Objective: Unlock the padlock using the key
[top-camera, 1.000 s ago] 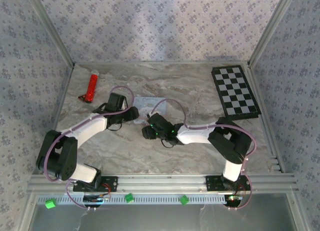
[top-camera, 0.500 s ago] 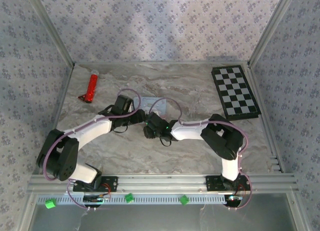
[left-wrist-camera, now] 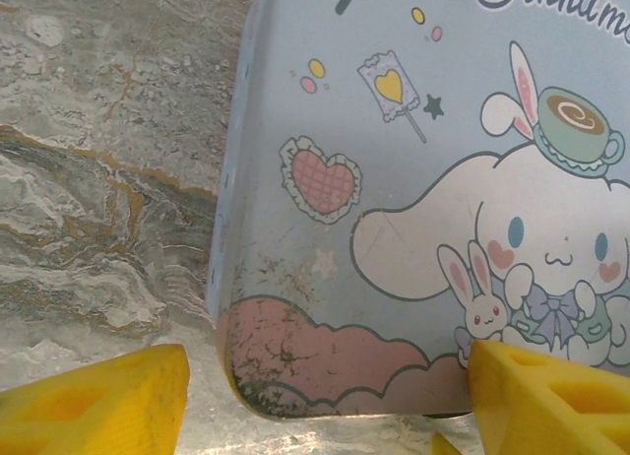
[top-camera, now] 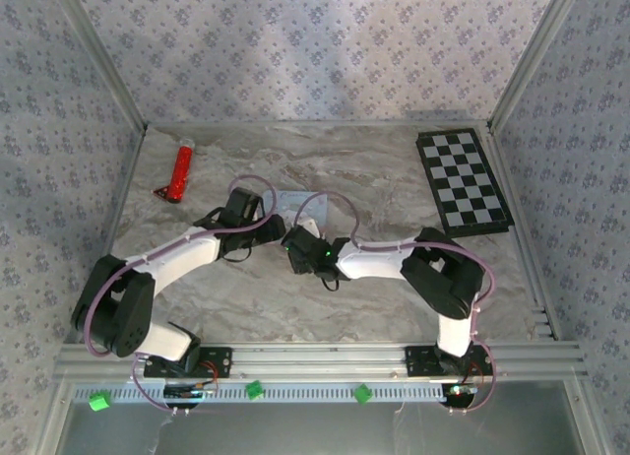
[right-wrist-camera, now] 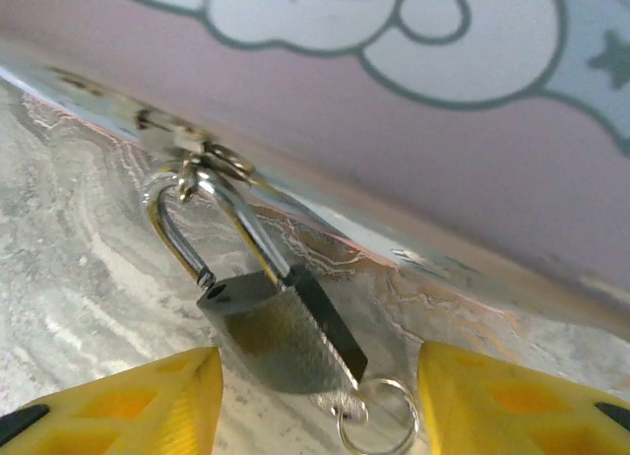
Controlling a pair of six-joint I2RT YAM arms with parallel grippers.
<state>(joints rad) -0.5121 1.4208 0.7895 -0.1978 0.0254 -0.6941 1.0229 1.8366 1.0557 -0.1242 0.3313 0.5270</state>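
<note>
Marbled grey table [right-wrist-camera: 79,278] carries everything. Low in the right wrist view the right gripper [right-wrist-camera: 320,401] stands wide open and empty. The padlock [right-wrist-camera: 271,327], with dark rough body and thin shiny shackle [right-wrist-camera: 172,240], lies between its yellow fingers [right-wrist-camera: 128,401], and a small ring [right-wrist-camera: 379,419] is partly cut off below. Behind rises the pastel tin [right-wrist-camera: 394,130]. The left gripper [left-wrist-camera: 325,401], also wide open and empty, faces the tin's scratched corner.

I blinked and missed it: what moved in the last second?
The left claw swung right, toward the cartoon tin. The right claw edged slightly closer to its near edge, where the padlock lies. Both are open, holding nothing. The tin, red tube and chessboard stayed put.
</note>
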